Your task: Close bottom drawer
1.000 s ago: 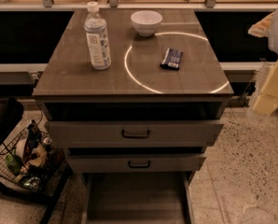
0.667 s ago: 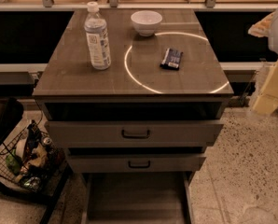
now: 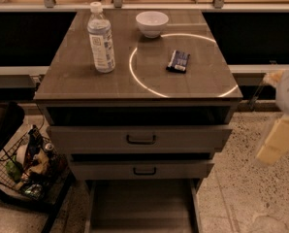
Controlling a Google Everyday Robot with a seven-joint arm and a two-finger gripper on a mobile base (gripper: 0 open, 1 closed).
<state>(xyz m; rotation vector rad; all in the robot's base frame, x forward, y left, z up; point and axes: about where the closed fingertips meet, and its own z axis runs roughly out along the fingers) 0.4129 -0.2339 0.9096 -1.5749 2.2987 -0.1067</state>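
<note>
Okay, table [image 3: 76,81]: grey-brown wooden unit in the middle of your view, flat top, three drawers stacked in its front.
Bottom drawer [image 3: 142,205]: lowest of the three, standing open, pulled out toward you well past the two above; you see its plain flat floor and thin side walls, and its near end is cut off by the lower edge of the view.
Middle drawer [image 3: 183,170]: just above it, out a little, small dark handle [image 3: 144,171] at its centre.
Top drawer [image 3: 86,139]: widest front, out slightly further than the middle one, dark loop handle [image 3: 141,140]; dark gap between it and the table top.
Claw [image 3: 273,144]: at the far right edge, a pale blurred shape, whitish above and yellowish below, hanging beside the table a little higher than its top, well apart from the bottom drawer and touching nothing you can see.
Claw state: fully open.
Water bottle [image 3: 101,38]: upright, white cap, on the left part of the table top.
Bowl [image 3: 152,22]: white, at the back of the top, right of the bottle.
Packet [image 3: 178,61]: small, dark, lying flat right of centre.
Light ring [image 3: 131,64]: bright curved line on the top, running around the packet.
Wire basket [image 3: 8,183]: on the floor left of the table, holding mixed packets and cans.
Floor [image 3: 241,188]: pale and speckled.
</note>
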